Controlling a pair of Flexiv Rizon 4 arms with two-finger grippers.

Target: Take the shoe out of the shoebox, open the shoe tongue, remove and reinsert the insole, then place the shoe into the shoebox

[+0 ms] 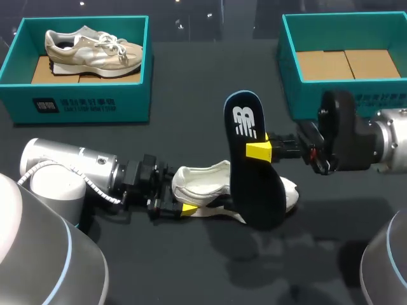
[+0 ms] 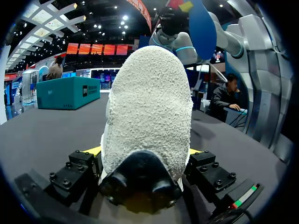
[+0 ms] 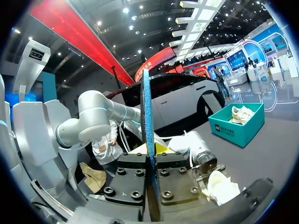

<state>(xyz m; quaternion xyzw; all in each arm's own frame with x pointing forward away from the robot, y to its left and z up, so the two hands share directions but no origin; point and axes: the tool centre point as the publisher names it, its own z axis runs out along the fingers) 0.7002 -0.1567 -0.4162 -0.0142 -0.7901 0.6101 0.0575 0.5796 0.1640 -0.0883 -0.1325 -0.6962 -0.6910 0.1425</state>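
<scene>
At table [image 1: 191,89] centre: left end effector [image 1: 181,194] clamps shoe [image 1: 203,184] heel; right end effector [image 1: 257,151] grips insole [image 1: 257,190] upright.

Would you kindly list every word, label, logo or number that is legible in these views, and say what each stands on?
Nothing can be quoted with confidence.
On the left shoebox, front wall: a black square mark and a line of characters, too small to read.
On the right shoebox, front wall: dark print, too small and partly hidden.
On the insole: a white stylised emblem, no plain words.
</scene>
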